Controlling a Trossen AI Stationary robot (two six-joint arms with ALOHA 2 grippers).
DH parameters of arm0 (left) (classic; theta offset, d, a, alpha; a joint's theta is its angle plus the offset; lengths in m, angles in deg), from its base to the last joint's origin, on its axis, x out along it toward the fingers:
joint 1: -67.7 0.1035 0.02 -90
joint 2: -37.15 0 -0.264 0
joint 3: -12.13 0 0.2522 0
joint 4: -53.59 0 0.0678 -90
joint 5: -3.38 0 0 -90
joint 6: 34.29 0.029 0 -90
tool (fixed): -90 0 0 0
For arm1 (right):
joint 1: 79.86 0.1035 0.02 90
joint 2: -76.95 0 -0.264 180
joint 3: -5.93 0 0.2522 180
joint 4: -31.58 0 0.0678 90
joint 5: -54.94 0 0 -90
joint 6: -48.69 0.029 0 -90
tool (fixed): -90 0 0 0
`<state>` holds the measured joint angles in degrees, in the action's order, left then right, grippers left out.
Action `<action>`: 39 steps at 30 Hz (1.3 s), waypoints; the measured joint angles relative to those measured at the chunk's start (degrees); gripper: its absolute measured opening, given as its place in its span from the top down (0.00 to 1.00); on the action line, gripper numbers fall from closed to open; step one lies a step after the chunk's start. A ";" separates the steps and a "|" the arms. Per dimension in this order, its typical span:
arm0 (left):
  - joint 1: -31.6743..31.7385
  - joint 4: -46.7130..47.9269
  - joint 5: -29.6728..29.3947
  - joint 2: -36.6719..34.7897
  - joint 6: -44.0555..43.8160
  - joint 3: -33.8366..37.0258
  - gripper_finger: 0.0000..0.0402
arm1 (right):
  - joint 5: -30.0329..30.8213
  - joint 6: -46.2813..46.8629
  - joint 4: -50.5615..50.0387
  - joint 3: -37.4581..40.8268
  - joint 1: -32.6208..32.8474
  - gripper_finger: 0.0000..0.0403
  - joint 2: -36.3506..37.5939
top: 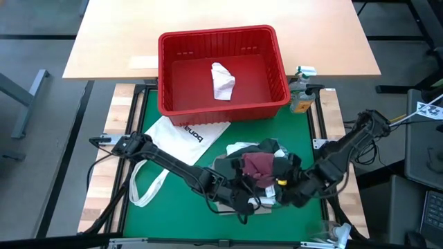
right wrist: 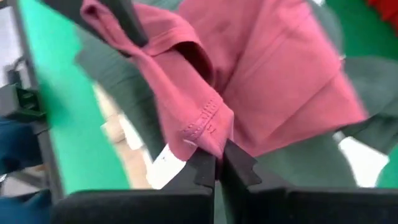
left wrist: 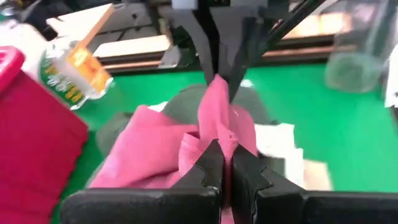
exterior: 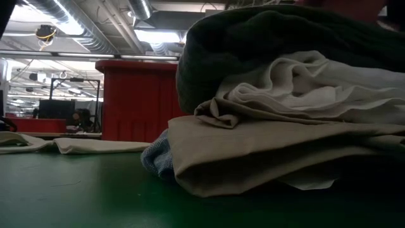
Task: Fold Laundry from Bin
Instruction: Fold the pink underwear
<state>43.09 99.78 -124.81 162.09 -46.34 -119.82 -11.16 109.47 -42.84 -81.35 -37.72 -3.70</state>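
The red bin [top: 221, 104] stands at the far side with one small white piece [top: 222, 80] lying on its floor. At the near middle lies a pile of laundry [top: 256, 173]: a dark green-grey top [exterior: 285, 38] on a white shirt [exterior: 304, 88] on a tan shirt [exterior: 266, 145], with blue cloth [exterior: 155, 158] at the bottom. On top is a small maroon piece [top: 259, 164]. My left gripper [top: 247, 182] and my right gripper [top: 276, 181] are both shut on it, from opposite sides. My left gripper pinches a bunched fold of the maroon piece [left wrist: 217, 134] between its two fingers, slanting down from the table's left. The cloth runs as a raised ridge from here to the other gripper. My right gripper pinches the maroon piece at a stitched hem corner [right wrist: 205, 127] between its two fingers, slanting down from the table's right. The cloth rises from the fingers toward the left gripper [right wrist: 124, 18]; the rest drapes on the dark top.
A white tote bag [top: 183, 135] with black lettering lies flat on the green mat left of the pile, its straps [top: 149, 187] reaching the near left. A bottle with an orange label [top: 301, 97] stands right of the bin. Bare green mat [top: 173, 221] lies at the near left.
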 joint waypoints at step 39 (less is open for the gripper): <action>6.61 15.77 -5.80 -0.04 -5.40 0.11 0.74 | 0.97 -19.19 -7.37 0.11 -17.45 0.96 0.14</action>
<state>49.70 115.55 -130.61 162.05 -51.74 -119.71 -10.18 90.28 -50.21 -81.24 -55.18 -3.56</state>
